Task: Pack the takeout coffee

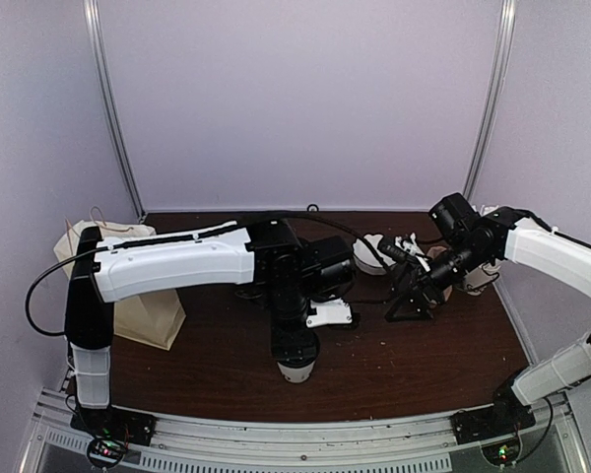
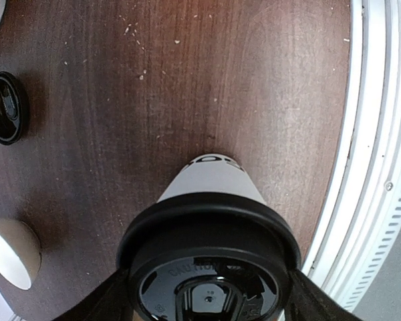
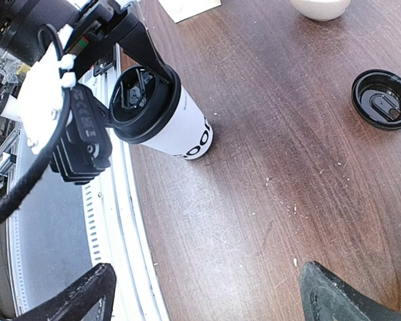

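Left gripper (image 2: 204, 297) is seemingly clasping the black lid (image 2: 207, 234) of the takeout coffee (image 2: 212, 180), which is standing just beside the white rail (image 2: 361, 167). It's looking light and crushable, so the stiff lid rim is offering the safer hold. Dark wooden table (image 2: 187, 80) is running flat, crumb-speckled, spare lid (image 2: 5, 107) lying well off the rail.

White paper cup (image 2: 212, 180) standing on the dark wooden tabletop (image 2: 187, 80), its black lid (image 2: 209, 267) sitting between jaws touching either side, spare lid (image 2: 5, 107) lying at left, white bowl (image 2: 10, 253) showing below, white rail (image 2: 367, 167) running along the right
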Motion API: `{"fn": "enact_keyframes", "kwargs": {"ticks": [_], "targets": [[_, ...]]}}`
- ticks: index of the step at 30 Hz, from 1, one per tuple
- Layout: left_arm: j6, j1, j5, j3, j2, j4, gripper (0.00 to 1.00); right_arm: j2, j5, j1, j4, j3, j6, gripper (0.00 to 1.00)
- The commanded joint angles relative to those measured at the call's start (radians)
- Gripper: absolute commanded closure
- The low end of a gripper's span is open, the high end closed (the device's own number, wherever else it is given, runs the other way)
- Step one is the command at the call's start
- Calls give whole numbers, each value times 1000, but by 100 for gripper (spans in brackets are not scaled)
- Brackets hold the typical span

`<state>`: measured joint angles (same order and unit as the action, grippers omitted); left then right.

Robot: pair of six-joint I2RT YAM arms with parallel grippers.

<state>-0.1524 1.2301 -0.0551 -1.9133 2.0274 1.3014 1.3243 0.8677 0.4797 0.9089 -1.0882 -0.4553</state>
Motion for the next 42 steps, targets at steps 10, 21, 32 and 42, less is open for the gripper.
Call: {"fn": "enact_keyframes", "kwargs": {"ticks": [10, 21, 32, 42], "targets": [[1, 22, -37, -10, -2, -26, 17, 22, 33, -7, -13, -1, 12, 0], [36, 20, -89, -41, -57, -31, 3, 54, 49, -6, -14, -4, 54, 3], [812, -195, 47, 317, -436, -211, 36, 226, 64, 37, 126, -181, 146, 30], [1167, -189, 278, 898, -642, -694, 63, 436, 173, 206, 118, -248, 210, 54]]}}
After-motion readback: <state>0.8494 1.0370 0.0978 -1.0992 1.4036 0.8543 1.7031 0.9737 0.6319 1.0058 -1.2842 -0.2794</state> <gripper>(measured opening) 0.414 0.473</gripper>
